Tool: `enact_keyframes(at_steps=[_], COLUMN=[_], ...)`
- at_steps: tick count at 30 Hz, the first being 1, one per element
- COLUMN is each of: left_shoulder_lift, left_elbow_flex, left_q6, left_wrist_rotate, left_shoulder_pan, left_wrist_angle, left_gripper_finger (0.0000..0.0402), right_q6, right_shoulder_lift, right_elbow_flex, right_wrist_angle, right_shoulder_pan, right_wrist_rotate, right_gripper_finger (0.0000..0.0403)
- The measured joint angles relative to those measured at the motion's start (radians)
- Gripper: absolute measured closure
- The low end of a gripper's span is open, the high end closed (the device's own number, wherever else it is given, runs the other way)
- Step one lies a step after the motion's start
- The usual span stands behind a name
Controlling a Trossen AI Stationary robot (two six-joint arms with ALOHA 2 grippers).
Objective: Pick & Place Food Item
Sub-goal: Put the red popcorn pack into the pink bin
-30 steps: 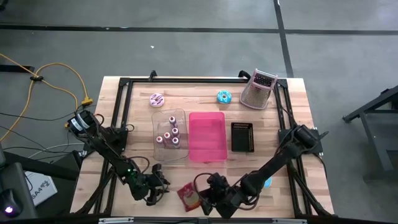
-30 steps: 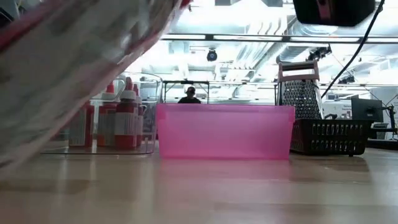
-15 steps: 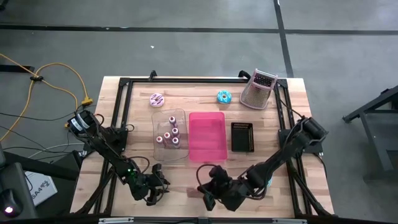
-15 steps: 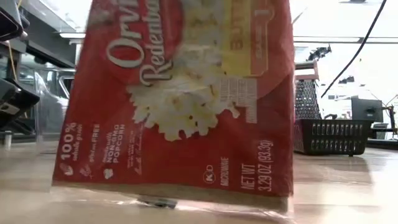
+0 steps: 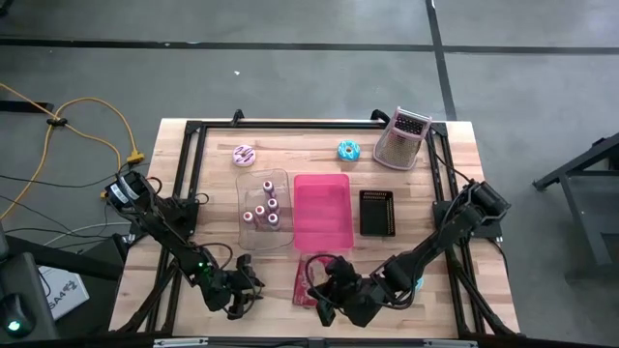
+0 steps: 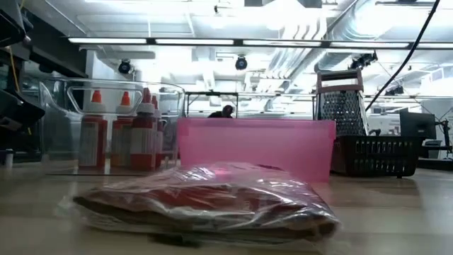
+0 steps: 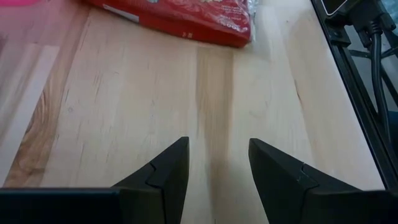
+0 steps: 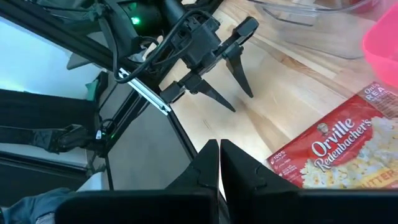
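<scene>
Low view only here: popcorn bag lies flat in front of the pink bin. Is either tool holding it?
Observer: No. The right tool is shut with nothing in it, and the popcorn bag lies beside it.
Operator: Left tool?
Observer: The left tool is open over bare table, on the bag's left.
Operator: Bag in the bin?
Observer: No, it lies printed side up on the table, outside the pink bin.

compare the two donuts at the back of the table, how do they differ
The pink donut lies on the left, behind the clear bin; the blue donut lies further right, beside the grater. One has pink icing, the other blue. Both are ring-shaped, lie flat on the table, untouched.
</scene>
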Motion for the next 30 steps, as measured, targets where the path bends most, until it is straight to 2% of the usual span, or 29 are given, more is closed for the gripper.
enact_keyframes(at_steps=[5, 13, 20, 25, 30], left_shoulder_lift=[0.0, 0.0, 0.0, 0.0, 0.0], left_elbow_flex=[0.0, 0.0, 0.0, 0.0, -0.001], left_q6=[0.0, 0.0, -0.001, -0.002, -0.005], left_wrist_rotate=[0.0, 0.0, 0.0, 0.001, 0.008], left_shoulder_pan=[0.0, 0.0, 0.02, 0.041, 0.055], left_wrist_angle=[0.0, 0.001, 0.039, 0.046, 0.086], left_gripper_finger=[0.0241, 0.0241, 0.0241, 0.0241, 0.0241], right_q6=[0.021, 0.178, 0.272, 0.313, 0.354], right_shoulder_lift=[0.0, 0.002, 0.003, 0.005, 0.005], right_elbow_flex=[0.0, 0.0, -0.001, -0.002, -0.002], right_wrist_angle=[-0.046, -0.176, -0.255, -0.275, -0.303], right_shoulder_pan=[0.0, 0.001, 0.014, 0.029, 0.043], right_wrist_rotate=[-0.012, -0.128, -0.116, -0.099, -0.099], right_gripper_finger=[0.04, 0.04, 0.0398, 0.0375, 0.0333])
